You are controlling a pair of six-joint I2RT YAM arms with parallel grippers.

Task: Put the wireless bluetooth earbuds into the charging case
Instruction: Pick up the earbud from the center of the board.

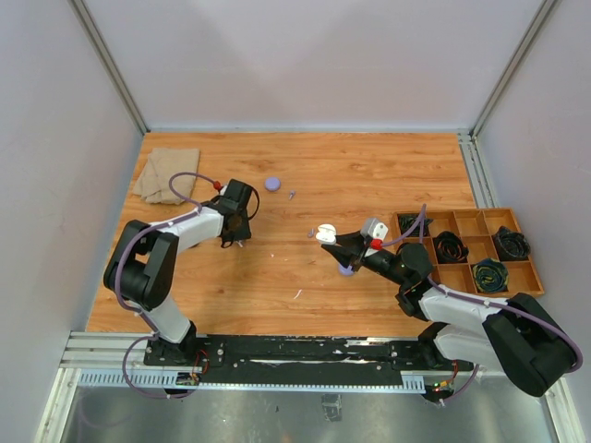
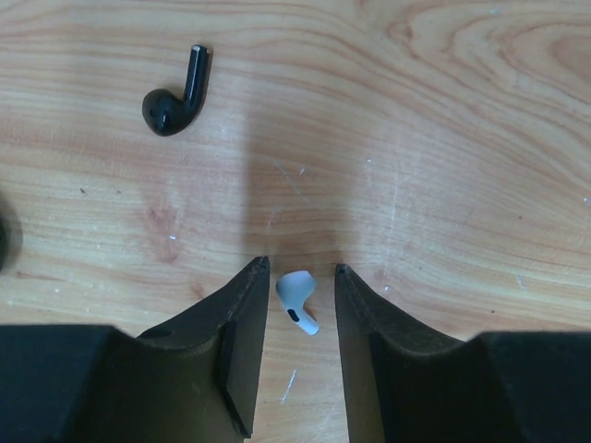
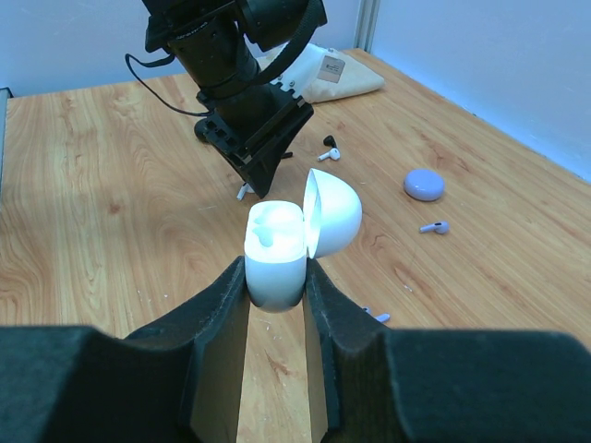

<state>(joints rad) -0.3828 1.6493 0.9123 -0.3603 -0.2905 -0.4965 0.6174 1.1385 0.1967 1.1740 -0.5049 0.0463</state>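
left claw (image 2: 301,266): parted, straddling the white earbud (image 2: 297,300) that lies on the tabletop (image 2: 443,138), a gap on each side | black earbud (image 2: 173,100): on tabletop, well apart | right claw (image 3: 276,275): clenched on white charging case (image 3: 275,247), lid open, held off the tabletop
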